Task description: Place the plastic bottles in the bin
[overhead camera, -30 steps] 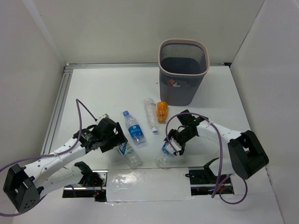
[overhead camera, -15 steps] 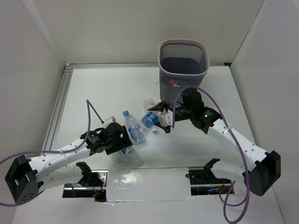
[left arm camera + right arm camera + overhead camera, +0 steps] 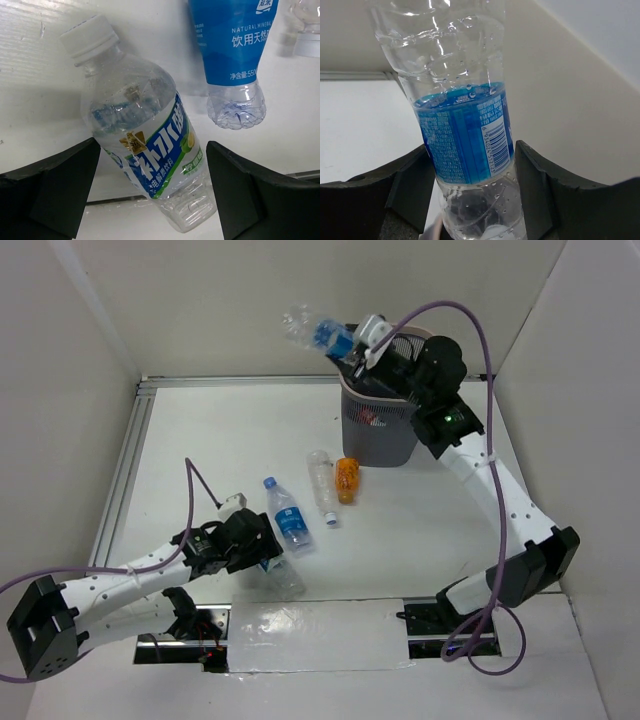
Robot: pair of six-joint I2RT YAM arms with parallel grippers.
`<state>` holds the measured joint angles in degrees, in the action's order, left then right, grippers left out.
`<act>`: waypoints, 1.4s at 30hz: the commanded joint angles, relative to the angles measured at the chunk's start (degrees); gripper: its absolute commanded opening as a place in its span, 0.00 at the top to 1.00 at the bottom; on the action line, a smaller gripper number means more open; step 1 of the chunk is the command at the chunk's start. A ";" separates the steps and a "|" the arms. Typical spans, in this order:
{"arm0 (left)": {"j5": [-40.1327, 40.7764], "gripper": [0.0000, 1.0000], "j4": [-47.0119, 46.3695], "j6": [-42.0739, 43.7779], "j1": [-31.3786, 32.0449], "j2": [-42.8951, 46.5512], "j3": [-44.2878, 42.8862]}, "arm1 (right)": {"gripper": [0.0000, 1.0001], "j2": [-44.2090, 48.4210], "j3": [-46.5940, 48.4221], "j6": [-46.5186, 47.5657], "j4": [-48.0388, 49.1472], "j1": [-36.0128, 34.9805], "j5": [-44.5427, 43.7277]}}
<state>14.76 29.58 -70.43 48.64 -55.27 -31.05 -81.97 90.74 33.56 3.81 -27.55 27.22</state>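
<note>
The right gripper point(image 3: 352, 348) is clamping a blue-labelled bottle point(image 3: 318, 333) up near the rim of the bin point(image 3: 385, 430), while the left gripper point(image 3: 152, 200) is standing open astride a capped bottle point(image 3: 150, 145) lying on the table point(image 3: 200, 440).

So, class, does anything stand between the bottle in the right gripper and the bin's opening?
Nothing visible does. The right gripper holds the blue-label bottle high beside the bin, whose top is open.

The tall dark grey mesh bin point(image 3: 385, 435) stands at the back, just right of centre. Before it lie the short orange plastic bottle point(image 3: 346, 478), a plain clear bottle point(image 3: 321, 483) at its left, then a blue-labelled clear bottle point(image 3: 288, 517). Nearer, a white-capped bottle point(image 3: 150, 145) lies between the fingers of the left gripper point(image 3: 152, 192). The right gripper point(image 3: 352, 348) holds a blue-banded bottle point(image 3: 315, 332) above and left of the bin's rim.
</note>
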 commanded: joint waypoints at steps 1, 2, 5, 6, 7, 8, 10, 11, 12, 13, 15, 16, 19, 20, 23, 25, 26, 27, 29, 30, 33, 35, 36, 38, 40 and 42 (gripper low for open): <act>2.72 0.00 -5.49 1.35 0.40 1.21 1.25 | 0.64 -2.66 2.60 -8.59 0.16 4.25 -7.10; 2.73 0.00 -6.28 1.96 0.40 1.21 1.95 | 0.62 -3.19 2.60 -9.99 -0.73 6.00 -7.10; 2.73 0.00 -9.89 3.54 0.40 1.74 2.66 | 0.47 -5.56 3.83 -12.28 -4.42 9.08 -6.49; 2.73 0.00 -10.50 4.33 0.40 1.74 3.27 | 0.42 -6.09 3.83 -13.68 -5.21 11.09 -5.96; 2.73 0.00 -11.03 4.34 0.40 1.22 3.27 | 0.33 -6.61 3.83 -14.31 -5.74 12.07 -4.65; 2.73 0.00 -11.56 4.95 0.40 1.21 3.27 | 0.29 -7.23 3.83 -14.31 -5.75 12.95 -3.94; 2.73 0.00 -12.36 5.48 0.40 -0.62 3.27 | 0.16 -7.23 2.69 -16.07 -5.75 15.33 -2.54; 2.73 0.00 -12.36 5.48 0.40 -1.24 3.27 | 0.11 -7.93 2.69 -16.07 -6.27 16.03 -1.74; 2.73 0.00 -12.88 5.48 0.40 -1.86 3.27 | 0.07 -7.94 2.69 -16.77 -6.88 16.56 -1.21; 2.73 0.00 -12.88 5.48 0.40 -2.47 3.27 | 0.02 -8.63 4.25 -17.38 -7.59 17.61 -0.69; 2.73 0.00 -12.88 5.48 0.40 -4.05 3.27 | 0.00 -9.34 5.58 -18.61 -9.61 18.93 2.38; 2.73 0.00 -12.88 5.48 0.40 -4.06 3.27 | 0.00 -9.34 6.20 -19.84 -10.14 19.98 3.44; 2.73 0.00 -13.50 5.48 0.40 -5.38 3.27 | 0.00 -9.34 7.26 -21.95 -11.80 21.83 6.34; 3.25 0.00 -13.50 5.48 0.92 -6.16 3.27 | 0.00 -9.34 8.74 -21.96 -12.68 21.84 7.13; 3.86 0.05 -12.72 6.19 1.45 -8.62 1.70 | 0.00 -9.34 10.33 -21.34 -17.78 23.33 12.75; 3.87 0.09 -11.14 6.19 1.46 -9.77 0.91 | 0.00 -8.82 10.34 -21.34 -20.42 24.12 17.76; 4.48 0.12 -10.60 6.19 1.98 -10.30 0.29 | 0.00 -8.21 9.55 -21.34 -20.43 24.82 19.08; 4.48 0.20 -10.60 6.19 1.98 -10.82 0.29 | 0.00 -7.24 7.89 -20.74 -21.03 25.44 21.01; 5.09 0.34 -8.59 6.19 2.50 -10.83 -0.24 | 0.03 -6.19 6.21 -19.86 -21.57 25.96 22.25; 5.10 0.42 -7.79 6.19 2.51 -9.87 -0.85 | 0.09 -5.66 4.64 -18.98 -21.57 25.97 23.39; 6.41 0.65 -2.88 6.19 2.51 -6.63 -2.78 | 0.27 -3.03 2.35 -13.98 -24.89 26.58 26.63; 7.20 0.76 0.28 6.71 2.51 -4.25 -5.06 | 0.39 -1.35 0.85 -10.38 -24.91 26.58 27.45; 7.82 0.77 2.91 6.71 2.51 -2.93 -5.86 | 0.47 0.66 -1.33 -9.84 -24.39 26.58 28.05; 8.43 0.82 5.21 8.55 2.51 1.01 -9.10 | 0.71 2.34 -3.19 -7.65 -24.38 26.58 28.06; 8.44 0.83 6.71 10.92 2.51 3.40 -11.92 | 0.90 3.58 -4.52 -5.97 -25.51 26.58 28.06; 8.44 0.85 6.72 15.14 2.51 6.39 -16.66 | 1.00 4.89 -6.09 -3.68 -27.19 26.58 28.06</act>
<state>20.99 34.28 -61.32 50.85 -52.84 -41.01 -80.49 86.06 24.80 -21.50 -1.23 53.30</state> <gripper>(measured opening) 0.676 0.029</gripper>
